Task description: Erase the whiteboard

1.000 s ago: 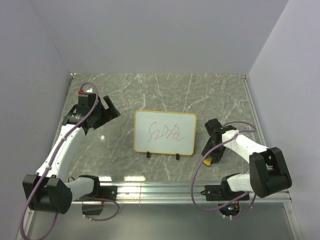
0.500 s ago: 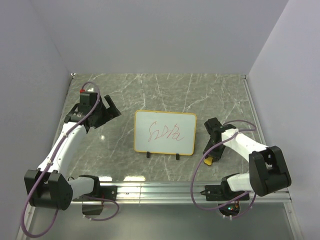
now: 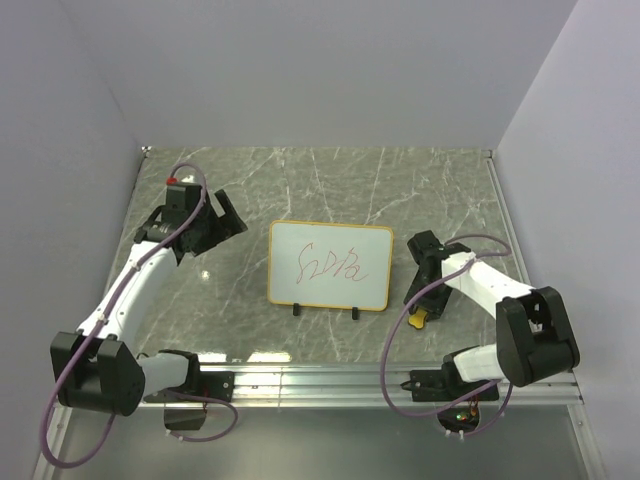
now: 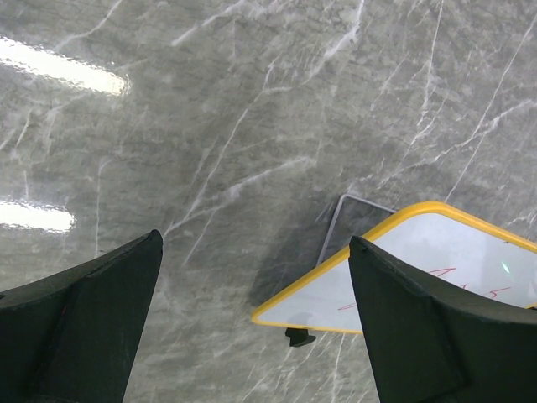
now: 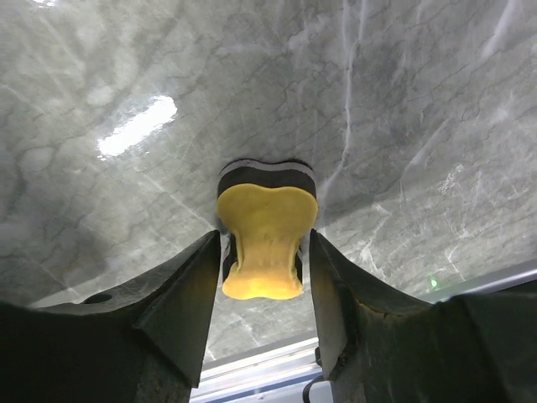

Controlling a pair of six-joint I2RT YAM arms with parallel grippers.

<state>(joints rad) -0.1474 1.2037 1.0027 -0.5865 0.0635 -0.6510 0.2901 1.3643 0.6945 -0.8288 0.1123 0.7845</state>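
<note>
Grey marble-patterned table point(image 3: 330, 190), pale lavender walls point(image 3: 300, 70) on three sides.

- Whiteboard point(image 3: 330, 290): stands propped up at the table's centre, yellow-orange frame, two black feet point(image 3: 297, 311) on its near long edge. Red scribbles point(image 3: 332, 266) are intact. Position is unchanged over the last second.
- Eraser point(image 5: 262, 252): yellow, bone-shaped, with a dark felt layer. It sits right of the board and apart from it. It has stayed nearly still with the gripper.
- Right gripper point(image 5: 264, 237): fingers are clamped against both sides of the eraser. The arm is folded low, with the forearm running from its base toward the board's right edge. The wrist has hardly moved.
- Left gripper point(image 4: 253, 239): fingers are spread wide, with nothing between them. It hangs above bare table left of the board, and the board's corner shows in its wrist view. The arm is extended far-left with the wrist raised. It has moved slightly farther and toward the board.
</note>
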